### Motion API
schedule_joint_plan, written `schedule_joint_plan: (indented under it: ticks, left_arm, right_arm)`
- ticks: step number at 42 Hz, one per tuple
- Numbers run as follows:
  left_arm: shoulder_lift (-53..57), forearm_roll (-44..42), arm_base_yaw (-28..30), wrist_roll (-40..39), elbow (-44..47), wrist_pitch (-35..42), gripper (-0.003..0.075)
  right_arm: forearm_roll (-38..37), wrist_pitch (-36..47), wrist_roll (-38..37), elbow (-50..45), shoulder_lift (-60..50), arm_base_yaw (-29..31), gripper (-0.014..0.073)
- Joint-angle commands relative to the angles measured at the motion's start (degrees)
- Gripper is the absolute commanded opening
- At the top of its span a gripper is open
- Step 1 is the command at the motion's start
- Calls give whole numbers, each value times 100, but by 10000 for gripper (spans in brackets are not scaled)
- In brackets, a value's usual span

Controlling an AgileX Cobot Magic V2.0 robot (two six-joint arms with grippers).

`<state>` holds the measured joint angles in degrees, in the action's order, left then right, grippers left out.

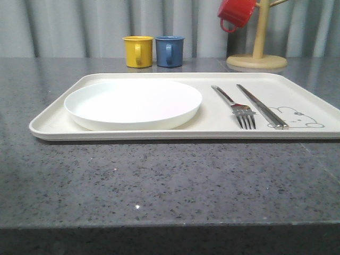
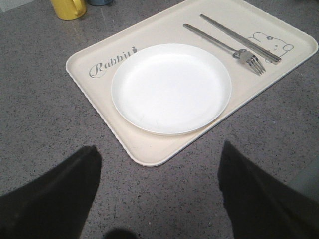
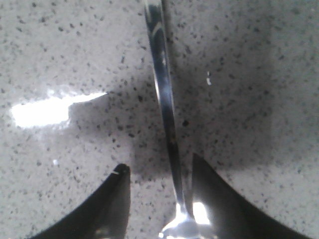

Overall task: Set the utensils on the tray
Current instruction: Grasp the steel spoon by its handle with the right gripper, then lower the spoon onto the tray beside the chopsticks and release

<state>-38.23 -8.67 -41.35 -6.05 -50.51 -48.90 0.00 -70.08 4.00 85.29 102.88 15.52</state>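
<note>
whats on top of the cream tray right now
On the tray lie a white plate, a fork and a pair of chopsticks, side by side right of the plate. The plate is empty. The tray surface beneath the plate is covered.

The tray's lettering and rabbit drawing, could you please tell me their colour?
Grey, on the cream tray: lettering and rabbit drawing show best in the left wrist view.
</note>
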Motion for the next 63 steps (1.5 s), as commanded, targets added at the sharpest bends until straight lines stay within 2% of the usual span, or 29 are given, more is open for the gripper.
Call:
schedule_joint_plan:
  ticks: [1,33,36,41,44,52,63]
  left_arm:
    - [-10,-53,-39,-42,-141,409,491]
    - [-10,-53,-39,-42,-141,409,491]
    - [-10,-53,-39,-42,-141,409,491]
    - [-10,-53,-39,-42,-141,409,491]
    - [-10,-53,-39,-42,-141,409,491]
    - [-10,-53,-39,-42,-141,409,491]
    - [-10,-53,-39,-42,-141,409,491]
  right_arm:
    - [-102,122,63,149,-201,39,330]
    - [-113,159,63,149,-13,39,320]
    - [-108,153,63,149,-7,39,242]
    - [-108,153,63,160,-7,39,46]
    - [-102,128,63,185,-15,34,-23]
    - [516,74,297,234,-419,-213,-36]
    - [1298,-152,391,234,-920,-1413,-34]
